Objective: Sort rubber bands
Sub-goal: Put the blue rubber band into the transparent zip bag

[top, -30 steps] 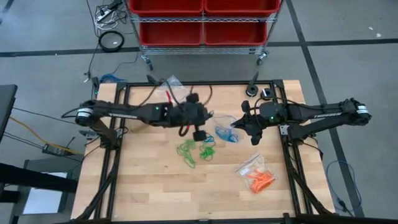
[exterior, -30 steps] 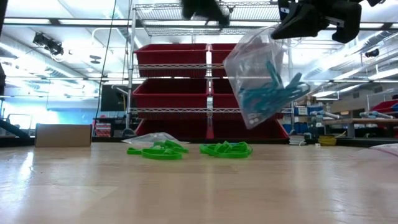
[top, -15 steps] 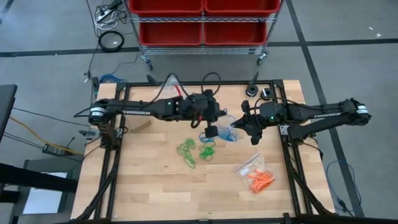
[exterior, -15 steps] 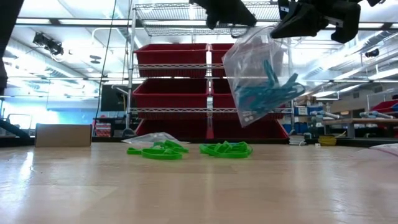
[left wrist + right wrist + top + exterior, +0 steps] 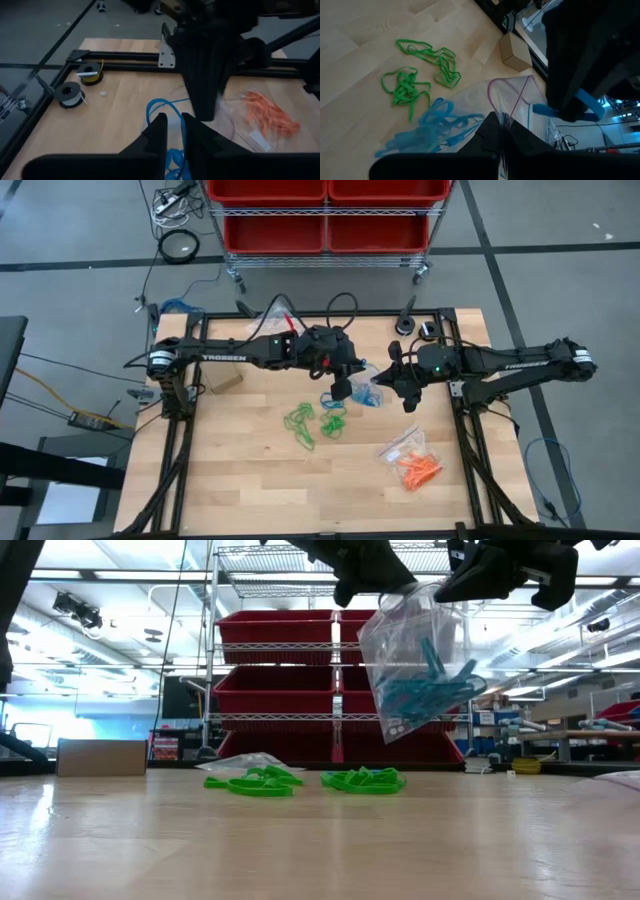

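A clear zip bag (image 5: 415, 650) with blue rubber bands (image 5: 430, 685) inside hangs above the table's middle, below my right gripper (image 5: 480, 575), which is shut on it. My left gripper (image 5: 174, 131) has come up to the bag's open mouth (image 5: 512, 92), its fingers slightly apart, with one blue rubber band (image 5: 585, 104) at their tips. Two heaps of green rubber bands (image 5: 300, 423) (image 5: 333, 423) lie loose on the table just nearer than the bag. Orange rubber bands lie in a second clear bag (image 5: 415, 465) at the near right. My left gripper has the blue band (image 5: 159, 107) lying between its parted fingers and across one fingertip (image 5: 567, 107). One end sticks out on each side, over the bag's mouth. Whether the fingers still pinch it does not show. My right gripper pinches the bag's top edge (image 5: 506, 119) beside the zip line between its two fingers, slanting down from the table's right. The bag hangs below the fingers, tilted and clear of the table, with its mouth agape toward the left gripper.
An empty clear bag (image 5: 272, 315) lies at the table's far edge. A small cardboard box (image 5: 515, 50) sits at the left, and two spools (image 5: 70, 95) (image 5: 90, 74) at the far right corner. Bare wood spans the near half. Red bins stand on a shelf beyond.
My left gripper has gone toward the table's right edge, up to the hanging bag's mouth, and its wrist has rolled. The bag and my right gripper have stayed where they were.
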